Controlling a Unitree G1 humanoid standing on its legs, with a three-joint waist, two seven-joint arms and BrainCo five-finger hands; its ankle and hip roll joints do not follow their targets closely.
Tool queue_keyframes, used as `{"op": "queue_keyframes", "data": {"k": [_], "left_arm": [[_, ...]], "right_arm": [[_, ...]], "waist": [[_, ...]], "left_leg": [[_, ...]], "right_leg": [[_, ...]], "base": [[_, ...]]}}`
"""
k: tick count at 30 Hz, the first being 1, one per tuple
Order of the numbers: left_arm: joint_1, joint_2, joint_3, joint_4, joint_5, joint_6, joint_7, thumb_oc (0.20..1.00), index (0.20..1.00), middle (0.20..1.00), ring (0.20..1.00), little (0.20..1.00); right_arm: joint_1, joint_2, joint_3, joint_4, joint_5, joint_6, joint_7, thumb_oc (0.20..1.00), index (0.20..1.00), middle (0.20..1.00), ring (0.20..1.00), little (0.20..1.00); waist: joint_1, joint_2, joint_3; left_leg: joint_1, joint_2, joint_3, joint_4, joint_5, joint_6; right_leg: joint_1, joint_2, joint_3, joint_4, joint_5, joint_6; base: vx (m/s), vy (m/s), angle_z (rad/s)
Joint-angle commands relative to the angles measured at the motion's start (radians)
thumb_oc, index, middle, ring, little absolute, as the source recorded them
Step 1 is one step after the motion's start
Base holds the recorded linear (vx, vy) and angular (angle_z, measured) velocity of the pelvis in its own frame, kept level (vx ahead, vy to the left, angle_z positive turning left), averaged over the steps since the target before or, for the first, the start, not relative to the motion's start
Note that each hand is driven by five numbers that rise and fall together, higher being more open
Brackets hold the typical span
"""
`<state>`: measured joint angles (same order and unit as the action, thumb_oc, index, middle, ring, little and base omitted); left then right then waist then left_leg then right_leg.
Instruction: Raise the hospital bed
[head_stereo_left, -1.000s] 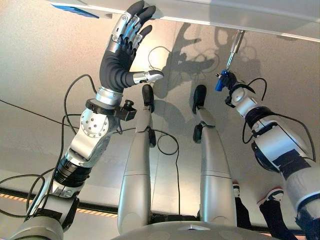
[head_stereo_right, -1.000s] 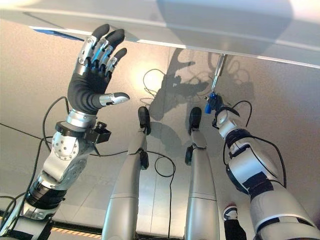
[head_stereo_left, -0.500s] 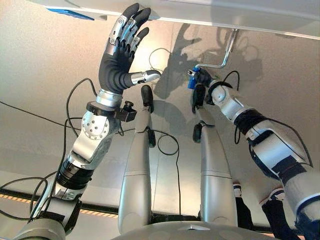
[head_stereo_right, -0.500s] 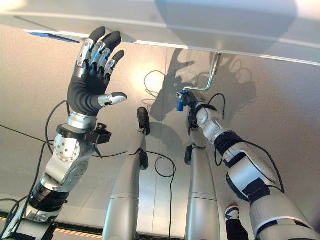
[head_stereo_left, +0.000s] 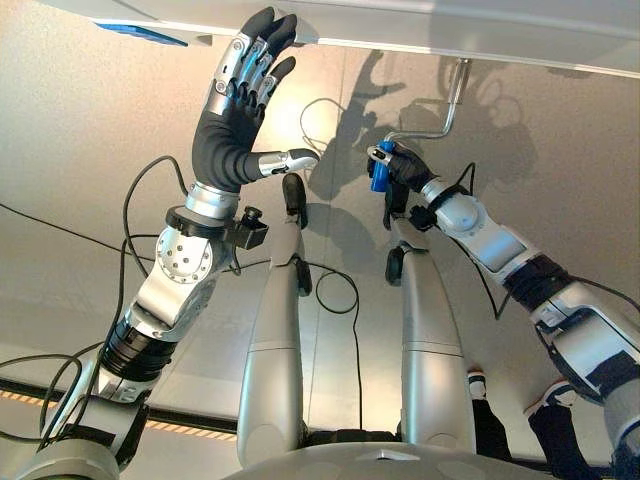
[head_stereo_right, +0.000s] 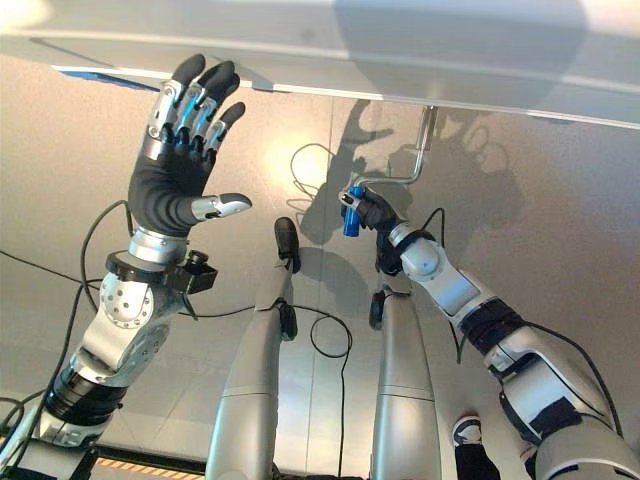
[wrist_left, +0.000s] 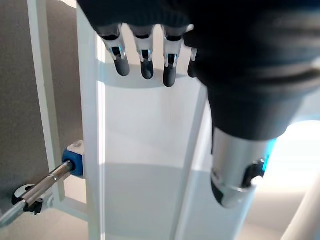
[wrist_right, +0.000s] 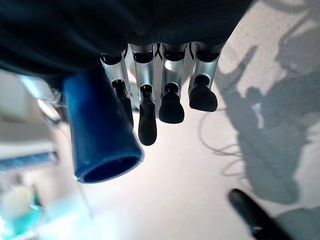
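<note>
The white hospital bed frame (head_stereo_left: 450, 25) runs along the far edge above the floor. A metal crank rod (head_stereo_left: 452, 95) hangs from it and bends to a blue crank handle (head_stereo_left: 378, 172). My right hand (head_stereo_left: 406, 165) is shut on this handle; its fingers (wrist_right: 150, 117) curl beside the blue handle (wrist_right: 100, 135) in the right wrist view. My left hand (head_stereo_left: 235, 120) is raised at the left, open, with straight fingertips (wrist_left: 145, 65) at the bed frame's (wrist_left: 140, 150) edge. The crank's shaft (wrist_left: 45, 182) shows in the left wrist view.
A blue label (head_stereo_left: 140, 30) sits on the frame's underside at far left. A person's shoes (head_stereo_left: 548, 398) stand on the floor at lower right. A yellow-black floor stripe (head_stereo_left: 190, 428) crosses at lower left.
My right hand has swung the blue crank handle leftward, from just below the rod's lower end to farther left. The left hand has barely moved.
</note>
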<state>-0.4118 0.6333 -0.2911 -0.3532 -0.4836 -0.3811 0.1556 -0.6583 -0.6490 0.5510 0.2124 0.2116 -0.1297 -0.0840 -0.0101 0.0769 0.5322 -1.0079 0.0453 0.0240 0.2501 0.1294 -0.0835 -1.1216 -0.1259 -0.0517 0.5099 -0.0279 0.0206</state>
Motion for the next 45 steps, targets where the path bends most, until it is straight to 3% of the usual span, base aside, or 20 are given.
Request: {"op": "queue_keyframes", "data": {"k": [1,3,5,7,10,16,21,27,31,37,44,45], "left_arm": [[0.063,0.042,0.047,-0.123,0.045,-0.073,0.002,1.0,1.0,1.0,1.0,1.0],[0.098,0.056,0.084,-0.132,0.043,-0.075,-0.014,1.0,1.0,1.0,1.0,1.0],[0.108,0.062,0.091,-0.134,0.042,-0.075,-0.023,1.0,1.0,1.0,1.0,1.0],[0.138,0.079,0.13,-0.138,0.054,-0.074,-0.041,1.0,1.0,1.0,1.0,1.0],[0.16,0.09,0.154,-0.141,0.063,-0.076,-0.062,1.0,1.0,1.0,1.0,1.0],[0.188,0.085,0.195,-0.139,0.075,-0.073,-0.074,1.0,1.0,1.0,1.0,1.0],[0.193,0.073,0.225,-0.139,0.073,-0.077,-0.079,1.0,1.0,1.0,1.0,1.0],[0.184,0.06,0.224,-0.142,0.096,-0.068,-0.061,1.0,1.0,1.0,1.0,1.0],[0.174,0.057,0.215,-0.143,0.12,-0.06,-0.037,1.0,1.0,1.0,1.0,1.0],[0.17,0.054,0.175,-0.132,0.134,-0.041,-0.03,1.0,1.0,1.0,1.0,1.0],[0.167,-0.011,0.036,0.235,0.096,0.018,-0.036,1.0,1.0,1.0,1.0,1.0],[0.17,-0.019,0.005,0.348,0.128,0.034,-0.039,1.0,1.0,1.0,1.0,1.0]], "right_arm": [[-0.011,0.043,-0.051,-0.261,0.045,-0.232,-0.024,0.2,0.2,0.2,0.2,0.2],[0.121,0.02,-0.194,-0.314,0.107,-0.264,-0.034,0.2,0.2,0.2,0.2,0.2],[0.157,0.013,-0.234,-0.323,0.121,-0.269,-0.032,0.2,0.2,0.2,0.2,0.2],[0.245,-0.013,-0.356,-0.376,0.097,-0.296,-0.057,0.2,0.2,0.2,0.2,0.2],[0.307,0.018,-0.459,-0.392,0.131,-0.326,-0.077,0.2,0.2,0.2,0.2,0.2],[0.366,0.117,-0.577,-0.324,0.252,-0.367,-0.108,0.2,0.2,0.2,0.2,0.2],[0.385,0.145,-0.653,-0.251,0.259,-0.386,-0.16,0.2,0.2,0.2,0.2,0.2],[0.371,0.147,-0.663,-0.164,0.181,-0.362,-0.251,0.2,0.2,0.2,0.2,0.2],[0.368,0.138,-0.653,-0.115,0.054,-0.302,-0.332,0.2,0.2,0.2,0.2,0.2],[0.362,0.142,-0.61,-0.048,0.035,-0.26,-0.342,0.2,0.2,0.2,0.2,0.2],[0.325,0.139,-0.514,0.173,0.066,-0.19,-0.311,0.2,0.2,0.2,0.2,0.2],[0.308,0.132,-0.485,0.207,0.085,-0.18,-0.284,0.536,0.536,0.536,0.536,0.536]], "waist": [[-0.041,-0.001,-0.012],[-0.058,-0.011,-0.012],[-0.061,-0.014,-0.012],[-0.074,-0.022,-0.012],[-0.082,-0.027,-0.012],[-0.09,-0.033,-0.012],[-0.094,-0.038,-0.012],[-0.091,-0.037,-0.012],[-0.087,-0.037,-0.012],[-0.081,-0.035,-0.012],[-0.08,-0.048,-0.012],[-0.079,-0.053,-0.012]], "left_leg": [[0.007,-0.039,0.01,0.124,-0.121,0.033],[0.01,-0.039,0.011,0.123,-0.124,0.033],[0.013,-0.039,0.011,0.125,-0.126,0.034],[0.02,-0.039,0.01,0.126,-0.13,0.033],[0.025,-0.039,0.009,0.13,-0.134,0.033],[0.032,-0.036,0.012,0.13,-0.141,0.034],[0.041,-0.036,0.006,0.119,-0.138,0.03],[0.047,-0.036,0.003,0.116,-0.139,0.03],[0.055,-0.035,0.0,0.115,-0.138,0.03],[0.082,-0.034,-0.004,0.106,-0.131,0.029],[0.21,-0.035,-0.002,0.053,-0.113,0.023],[0.262,-0.034,0.0,0.039,-0.112,0.023]], "right_leg": [[0.072,-0.019,0.002,-0.133,0.09,0.129],[0.076,-0.017,0.004,-0.135,0.09,0.13],[0.078,-0.017,0.005,-0.134,0.089,0.131],[0.085,-0.016,0.01,-0.133,0.086,0.131],[0.09,-0.015,0.01,-0.131,0.083,0.132],[0.099,-0.01,0.012,-0.133,0.076,0.131],[0.108,-0.009,0.004,-0.134,0.07,0.131],[0.117,-0.008,-0.001,-0.131,0.066,0.13],[0.125,-0.008,-0.004,-0.126,0.061,0.127],[0.154,-0.012,-0.018,-0.125,0.059,0.126],[0.276,-0.016,-0.036,-0.16,0.067,0.13],[0.326,-0.018,-0.041,-0.169,0.068,0.131]], "base": [[0.0,-0.002,0.03],[0.0,-0.01,0.05],[0.0,-0.009,0.06],[0.0,-0.011,0.06],[0.0,-0.012,0.06],[0.0,-0.001,0.0],[0.0,-0.005,-0.01],[0.0,-0.007,0.01],[0.0,0.0,0.0],[0.0,0.0,0.0],[0.0,0.0,0.0],[0.0,0.0,0.0]]}}
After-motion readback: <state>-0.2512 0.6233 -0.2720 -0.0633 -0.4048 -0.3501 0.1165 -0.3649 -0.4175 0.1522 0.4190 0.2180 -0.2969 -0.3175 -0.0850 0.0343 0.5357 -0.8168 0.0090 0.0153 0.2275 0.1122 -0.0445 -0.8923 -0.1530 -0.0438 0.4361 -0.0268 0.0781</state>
